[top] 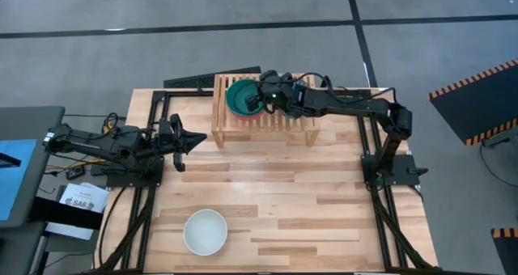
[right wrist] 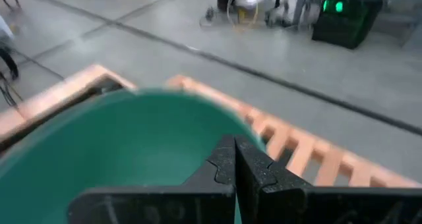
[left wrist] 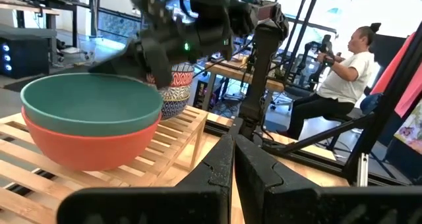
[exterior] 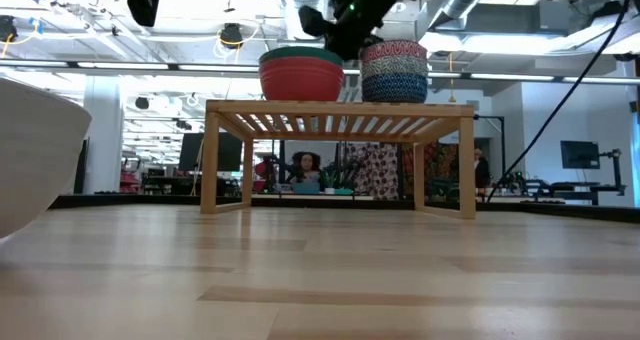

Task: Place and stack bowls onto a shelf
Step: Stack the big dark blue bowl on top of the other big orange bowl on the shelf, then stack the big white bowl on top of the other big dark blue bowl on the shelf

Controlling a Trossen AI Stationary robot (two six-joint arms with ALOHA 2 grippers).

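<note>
My right gripper [top: 261, 99] is closed, fingertips pressed together, holding nothing that I can make out, right over the near rim of the teal bowl [top: 242, 98]. That bowl sits nested in the red bowl [exterior: 301, 78] just beneath it, on the shelf [top: 303, 120]. Beside my fingertips, on the same slatted top, stands a second stack: a pink-red patterned bowl [exterior: 394, 52] on a blue-and-white striped bowl [exterior: 394, 83], mostly hidden under my arm from above.

My left gripper [top: 188, 139] is also closed and empty, waiting high over the table a short way off the shelf's end.

Farthest from both sets of jaws, well apart near the table's front edge, the white bowl [top: 205, 231] lies alone. I judge most of the work done: four bowls shelved in two stacks, the white one left. I see no yellow bowl.
</note>
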